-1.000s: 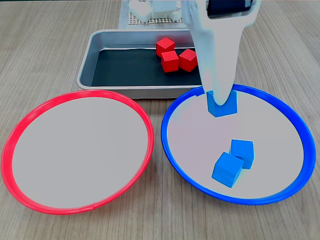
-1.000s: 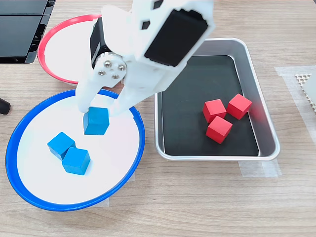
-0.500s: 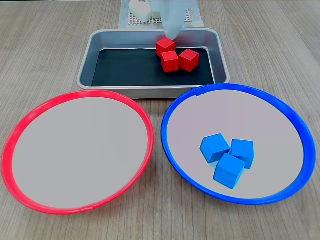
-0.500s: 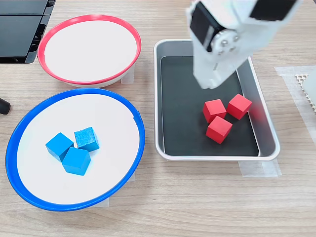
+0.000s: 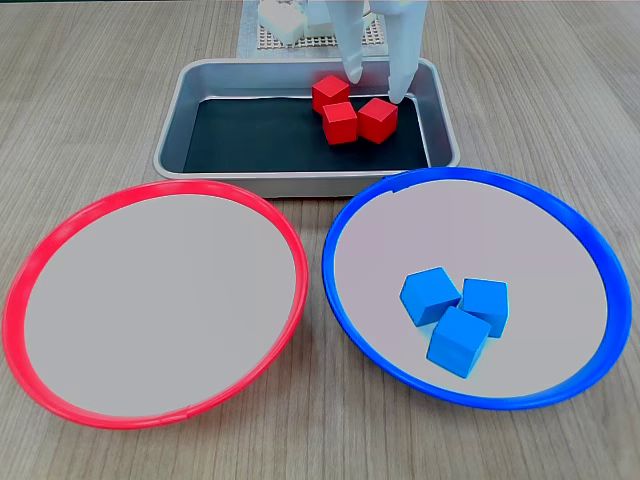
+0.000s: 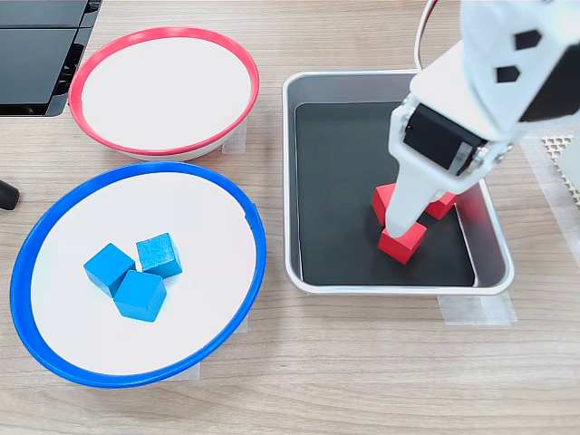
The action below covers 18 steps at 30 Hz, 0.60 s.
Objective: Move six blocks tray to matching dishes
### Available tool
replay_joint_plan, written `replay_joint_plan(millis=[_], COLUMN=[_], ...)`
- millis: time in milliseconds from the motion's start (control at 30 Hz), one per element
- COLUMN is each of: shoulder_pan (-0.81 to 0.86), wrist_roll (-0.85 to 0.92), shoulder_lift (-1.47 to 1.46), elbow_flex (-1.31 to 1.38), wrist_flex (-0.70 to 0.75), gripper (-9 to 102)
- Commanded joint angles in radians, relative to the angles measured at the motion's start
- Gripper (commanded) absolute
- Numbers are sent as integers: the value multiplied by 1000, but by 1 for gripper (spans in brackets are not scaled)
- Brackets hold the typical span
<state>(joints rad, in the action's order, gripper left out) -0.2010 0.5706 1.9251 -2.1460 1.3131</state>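
Three red blocks (image 5: 340,123) (image 6: 401,245) lie bunched in the silver tray (image 5: 250,130) (image 6: 335,181), toward its right end in a fixed view. My white gripper (image 5: 377,85) (image 6: 405,222) hangs open just over them, its fingers (image 5: 400,85) spread and nothing between them; the arm hides part of the cluster in a fixed view. Three blue blocks (image 5: 458,340) (image 6: 140,295) rest together in the blue-rimmed dish (image 5: 450,215) (image 6: 190,208). The red-rimmed dish (image 5: 150,300) (image 6: 163,86) holds nothing.
A white mesh pad with white parts (image 5: 290,30) lies behind the tray. A black device (image 6: 36,45) occupies a fixed view's top left corner, and a small black object (image 6: 7,193) sits at its left edge. Both dishes sit close to the tray on the wooden table.
The gripper let go of the third blue block in the blue-rimmed dish, swung over to the tray and has come down open over the red blocks.
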Motion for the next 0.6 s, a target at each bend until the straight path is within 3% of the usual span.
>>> replay_joint_plan(millis=[0, 333, 567], shoulder_pan=[-17, -8, -18], wrist_roll=[37, 84, 127], shoulder_lift=[-31, -130, -158], elbow_flex=[15, -9, 2], wrist_flex=[-21, -103, -107], gripper=[19, 16, 0])
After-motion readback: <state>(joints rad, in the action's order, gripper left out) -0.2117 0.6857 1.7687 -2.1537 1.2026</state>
